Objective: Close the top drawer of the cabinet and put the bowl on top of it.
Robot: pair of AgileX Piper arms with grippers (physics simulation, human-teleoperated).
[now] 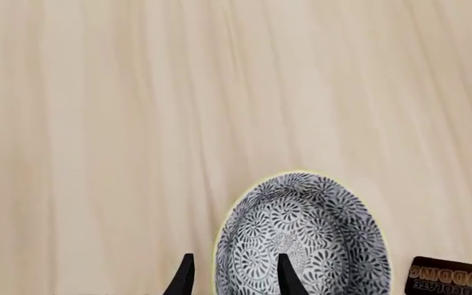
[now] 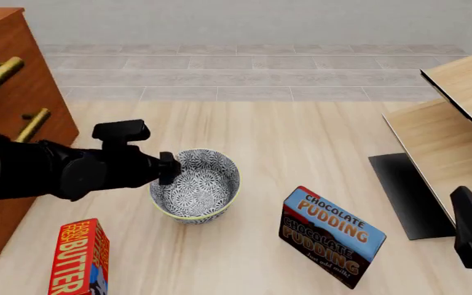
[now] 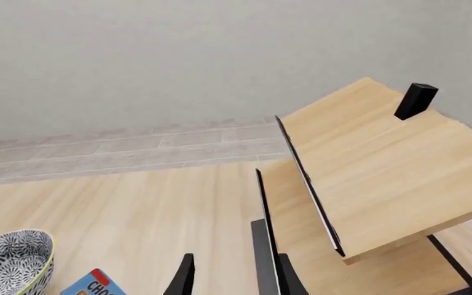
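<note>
1. Butter box [image 2: 78,257] at 7 o'clock on the worktop [image 2: 302,135], pudding box [image 2: 330,236] at 5.
2. Left claw [image 1: 234,276] – fingers a narrow gap apart, straddling the near rim of the bowl [image 2: 196,184]; one inside, one outside.
3. Right claw [image 3: 233,279] – slightly parted, holding nothing.
4. Cabinet [image 2: 10,110] at 9 o'clock.
</note>
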